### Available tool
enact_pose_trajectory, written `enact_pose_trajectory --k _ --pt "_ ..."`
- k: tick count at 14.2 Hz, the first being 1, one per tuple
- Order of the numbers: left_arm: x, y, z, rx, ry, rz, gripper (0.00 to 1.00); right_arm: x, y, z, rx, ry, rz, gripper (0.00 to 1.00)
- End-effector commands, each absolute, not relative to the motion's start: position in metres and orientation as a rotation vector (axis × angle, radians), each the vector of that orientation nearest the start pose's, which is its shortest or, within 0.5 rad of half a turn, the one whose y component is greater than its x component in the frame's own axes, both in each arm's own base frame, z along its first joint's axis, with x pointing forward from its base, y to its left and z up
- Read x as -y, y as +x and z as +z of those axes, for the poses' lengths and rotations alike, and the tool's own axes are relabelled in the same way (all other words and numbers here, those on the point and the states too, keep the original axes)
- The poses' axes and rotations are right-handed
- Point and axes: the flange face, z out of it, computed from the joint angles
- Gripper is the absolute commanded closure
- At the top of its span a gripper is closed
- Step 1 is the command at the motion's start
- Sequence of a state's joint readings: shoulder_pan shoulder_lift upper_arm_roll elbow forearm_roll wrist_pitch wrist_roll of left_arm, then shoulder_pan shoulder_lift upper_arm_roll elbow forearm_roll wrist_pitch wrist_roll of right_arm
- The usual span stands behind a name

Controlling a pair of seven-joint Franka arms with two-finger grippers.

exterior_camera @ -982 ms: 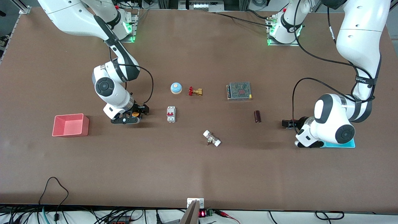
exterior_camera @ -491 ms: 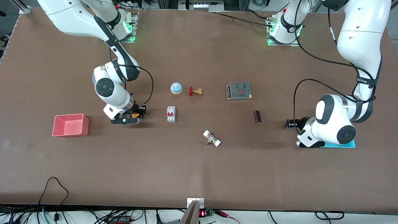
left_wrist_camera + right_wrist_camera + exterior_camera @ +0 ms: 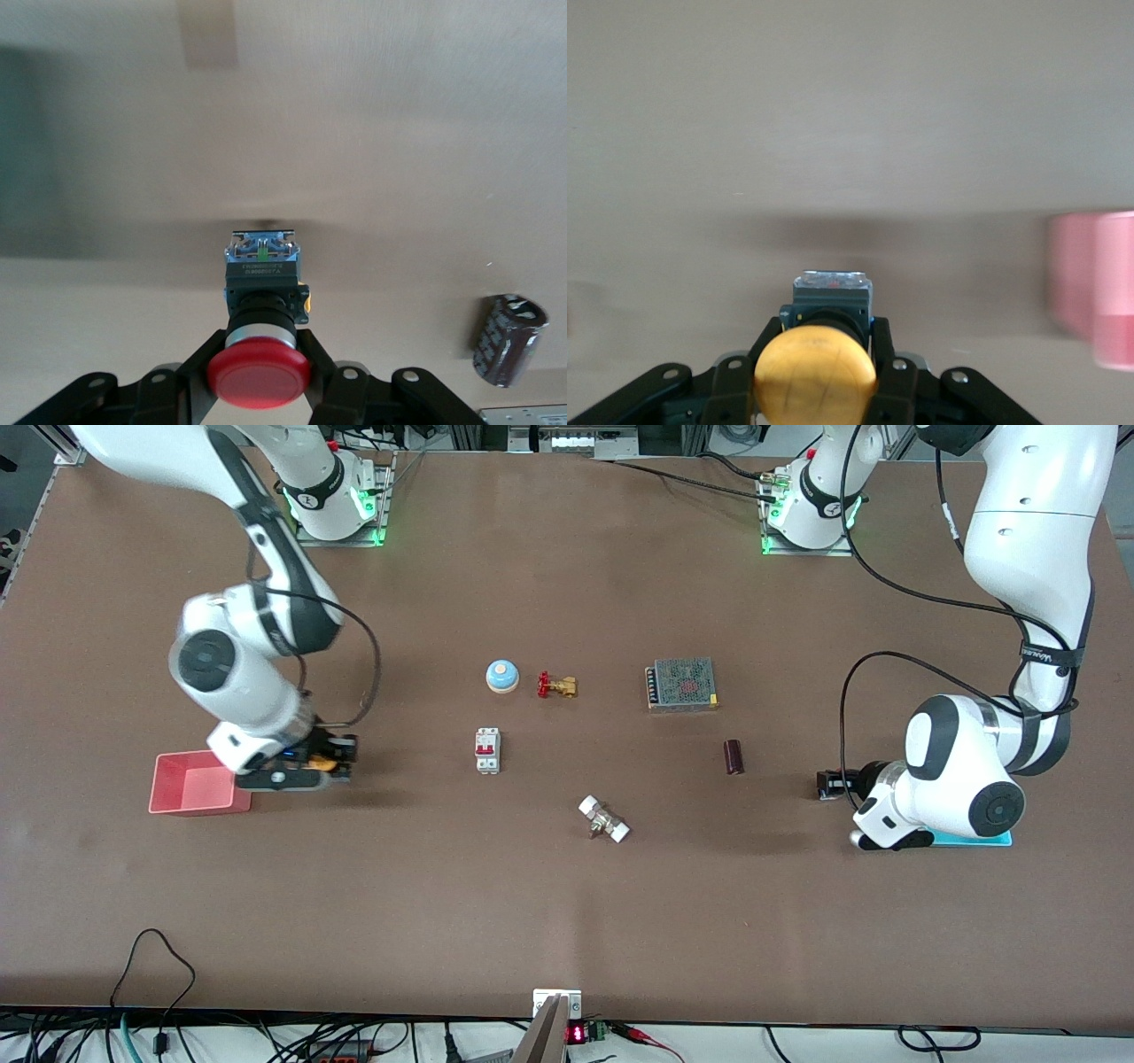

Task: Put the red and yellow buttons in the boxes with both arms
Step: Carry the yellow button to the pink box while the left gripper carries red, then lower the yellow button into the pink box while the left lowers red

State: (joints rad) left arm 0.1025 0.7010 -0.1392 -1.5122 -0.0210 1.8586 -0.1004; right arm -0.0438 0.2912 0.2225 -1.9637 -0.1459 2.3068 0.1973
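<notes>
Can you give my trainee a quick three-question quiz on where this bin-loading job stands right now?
1. True or false: the right gripper is shut on the yellow button.
2. Which bin does the right gripper hang beside? A) pink-red bin B) cyan bin
3. Fill in: the left gripper holds the ____ button, with the dark cylinder lying beside it toward the table's middle.

Key
1. True; the fingers clamp its body in the right wrist view.
2. A; it sits at that bin's edge, not yet over the inside.
3. Red; the red button shows in the left wrist view.
</notes>
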Motion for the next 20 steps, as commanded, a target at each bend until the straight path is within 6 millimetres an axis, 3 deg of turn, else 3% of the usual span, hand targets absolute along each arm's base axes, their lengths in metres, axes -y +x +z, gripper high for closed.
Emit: enact_pose_trajectory --k 1,3,5,8,10,13,20 --pt "-0.019 0.694 0.301 0.212 -3.154 0.518 0.98 -0.028 0.603 0.363 0.224 -3.200 -0.112 0.97" --pt "-0.041 0.699 0.331 0.240 -3.130 0.513 0.98 0.009 0.614 0.373 0.267 -3.194 -0.138 0.97" --pt "-0.066 0.702 0.344 0.230 -3.078 0.470 0.98 0.047 0.619 0.361 0.258 -3.178 -0.122 0.97" --pt "-0.102 0.703 0.348 0.225 -3.081 0.439 0.98 0.097 0.625 0.313 0.241 -3.145 -0.090 0.97" --pt "-0.114 0.703 0.338 0.214 -3.085 0.445 0.98 0.115 0.628 0.280 0.190 -3.148 -0.111 0.97" --pt "-0.151 0.703 0.308 0.175 -3.109 0.429 0.98 0.128 0.627 0.246 0.101 -3.126 -0.095 0.97" --pt "-0.186 0.707 0.268 0.088 -3.134 0.347 0.98 0.142 0.630 0.232 0.084 -3.131 -0.096 0.96"
